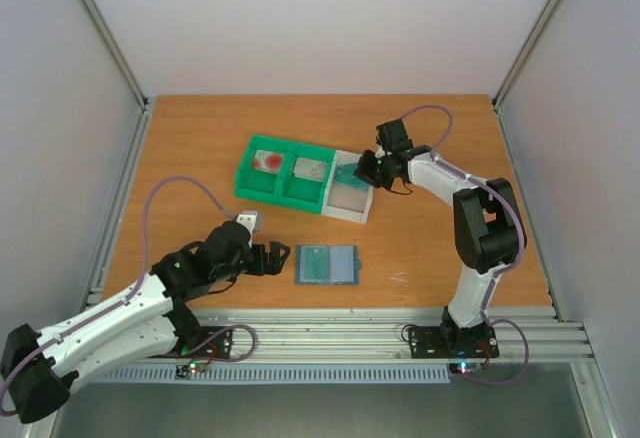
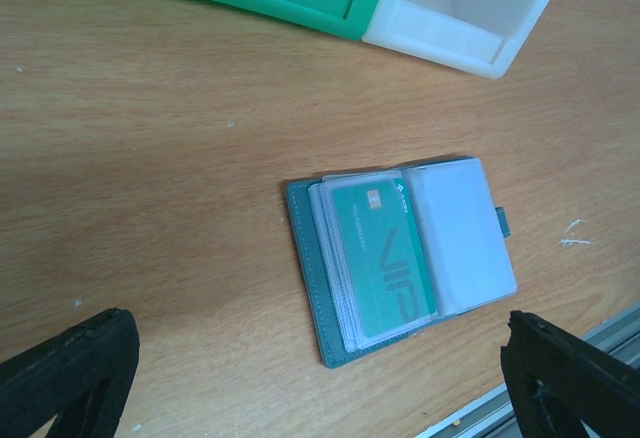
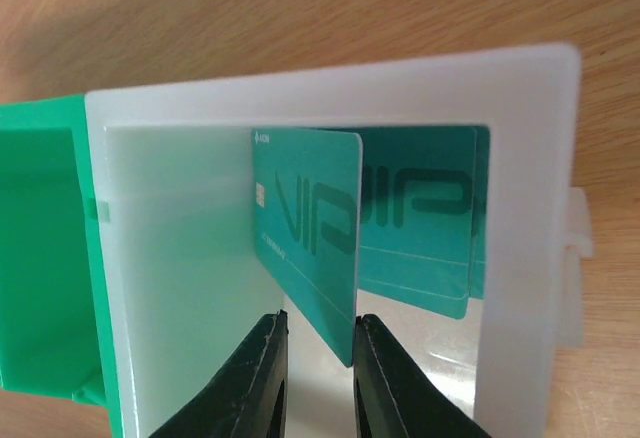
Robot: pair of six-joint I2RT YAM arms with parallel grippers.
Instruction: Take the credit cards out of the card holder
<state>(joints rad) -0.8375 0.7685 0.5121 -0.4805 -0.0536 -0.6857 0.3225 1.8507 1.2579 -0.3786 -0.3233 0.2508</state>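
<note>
**Right gripper.** The right gripper (image 3: 320, 324) hung over the white compartment (image 3: 520, 208) at the right end of the green-and-white bin tray (image 1: 283, 196). Its fingers (image 3: 268, 378) were narrowly parted. A teal card (image 3: 310, 228) printed "VIP" stood on edge inside that compartment. The card's near lower corner lay in the gap between the fingertips, close against one finger, with a slit of light between it and the other. The jaws therefore did not clamp the card. The rest of the card extended away from the gripper into the compartment.

**Left gripper.** The left gripper (image 2: 325, 368) was held low over the table (image 1: 200, 158) with its jaws spread wide and nothing between them. The card holder (image 2: 300, 248) lay open and flat on the table just ahead of the fingertips. In the overhead view it lay beside the gripper and apart from it.

**Task items.**
- A second teal card (image 2: 385, 258) sat in the clear sleeves of the open card holder.
- A white-and-pink card (image 1: 266, 161) with red marks lay in the left green compartment of the tray.
- A grey card (image 1: 310, 169) lay in the middle compartment.
- The card holder lay near the front edge of the table, well apart from the tray.
</note>
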